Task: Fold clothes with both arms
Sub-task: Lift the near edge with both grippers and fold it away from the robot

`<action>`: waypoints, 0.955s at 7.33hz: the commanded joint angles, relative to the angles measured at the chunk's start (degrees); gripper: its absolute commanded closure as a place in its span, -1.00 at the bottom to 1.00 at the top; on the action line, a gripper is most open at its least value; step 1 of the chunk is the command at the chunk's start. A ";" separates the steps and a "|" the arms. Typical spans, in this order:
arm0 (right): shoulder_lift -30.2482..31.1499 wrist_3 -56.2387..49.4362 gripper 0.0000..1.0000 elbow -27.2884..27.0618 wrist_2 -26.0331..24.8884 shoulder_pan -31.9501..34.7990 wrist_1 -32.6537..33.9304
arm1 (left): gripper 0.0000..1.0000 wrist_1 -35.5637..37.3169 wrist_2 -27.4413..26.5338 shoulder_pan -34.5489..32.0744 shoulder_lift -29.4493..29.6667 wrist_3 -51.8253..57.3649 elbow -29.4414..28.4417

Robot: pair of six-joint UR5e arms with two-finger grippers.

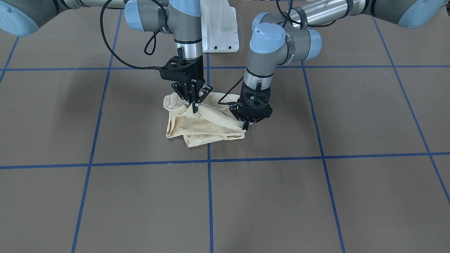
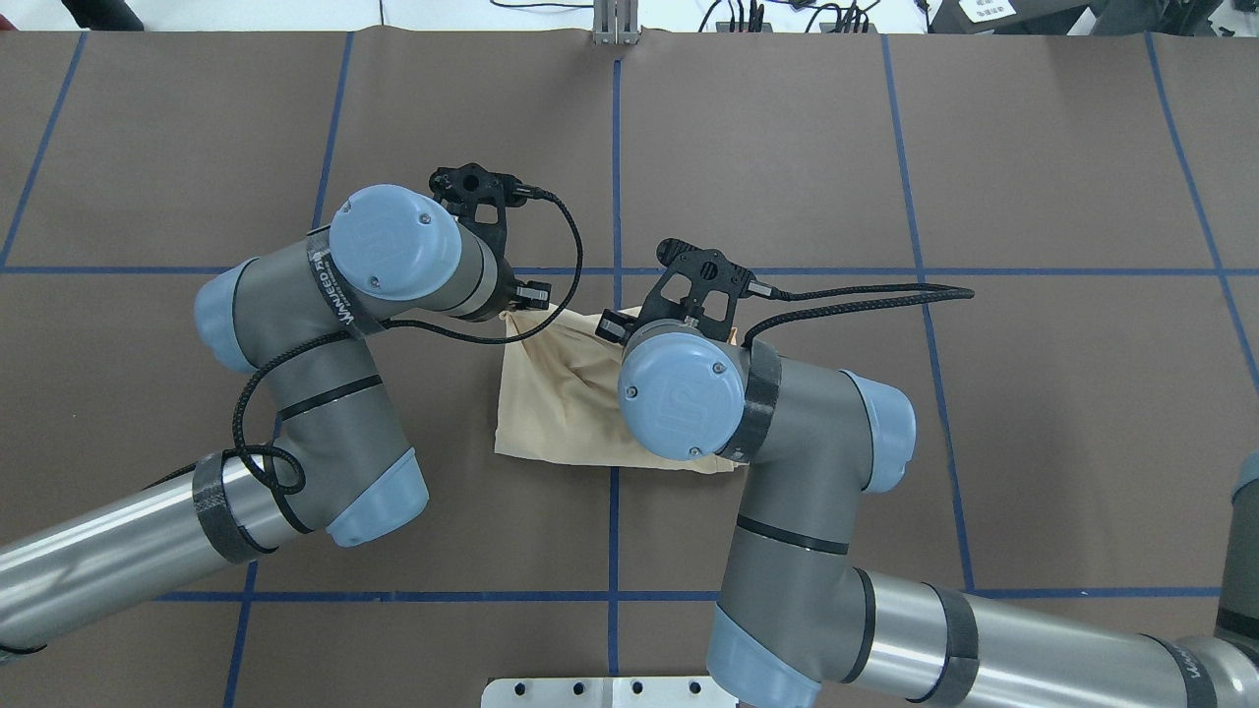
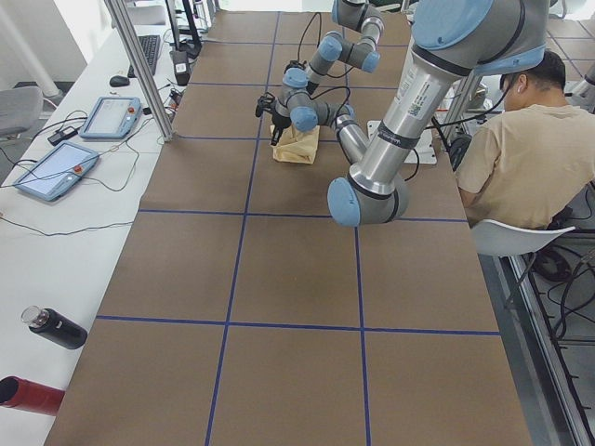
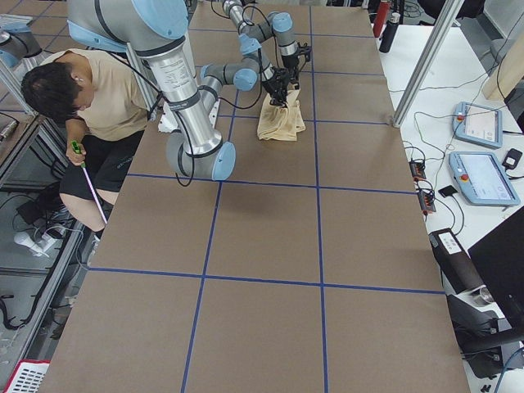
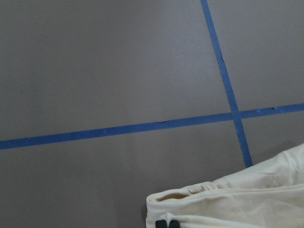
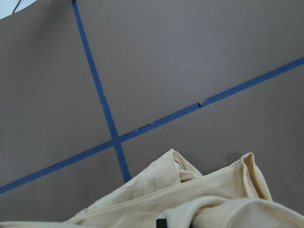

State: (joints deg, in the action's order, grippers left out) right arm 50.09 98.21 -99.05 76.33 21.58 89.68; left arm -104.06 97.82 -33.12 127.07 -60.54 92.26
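Observation:
The clothes are one pale cream-yellow shirt [image 1: 204, 128], bunched in a loose heap near the table's middle [image 2: 561, 393]. My right gripper [image 1: 194, 105] points down at a tilt, shut on a raised pinch of the fabric near the heap's robot-side edge. My left gripper [image 1: 246, 125] is shut on the shirt's corner farthest from the robot, held above the table. The left wrist view shows a hemmed opening of the shirt [image 5: 228, 204] by two closed black fingertips [image 5: 163, 223]. In the right wrist view the folds [image 6: 199, 194] rise around one black fingertip [image 6: 161, 222]. From overhead, both wrists hide the grippers.
Blue tape lines [image 1: 209, 196] cross the brown table. The white pedestal base [image 1: 219, 30] stands just behind the shirt. A person [image 3: 521, 149] sits at the robot's side of the table. Teach pendants [image 4: 483, 176] and bottles [image 3: 56, 327] lie on the side bench.

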 commanded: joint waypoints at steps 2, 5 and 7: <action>-2.45 -1.26 0.87 7.52 1.89 3.02 -6.14 | 1.00 -1.76 0.00 -0.11 0.02 0.24 -1.64; -2.98 -7.83 -0.99 10.28 5.92 6.27 -8.47 | -0.98 -3.86 0.17 -0.28 -0.51 0.94 -1.64; -2.98 -9.60 -1.00 9.93 11.60 9.08 -8.30 | -1.00 -4.40 0.61 -1.15 -0.51 5.68 -1.12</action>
State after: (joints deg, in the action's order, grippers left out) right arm 47.17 90.20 -88.96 84.02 28.83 81.32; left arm -108.08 98.11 -33.69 126.61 -57.09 90.84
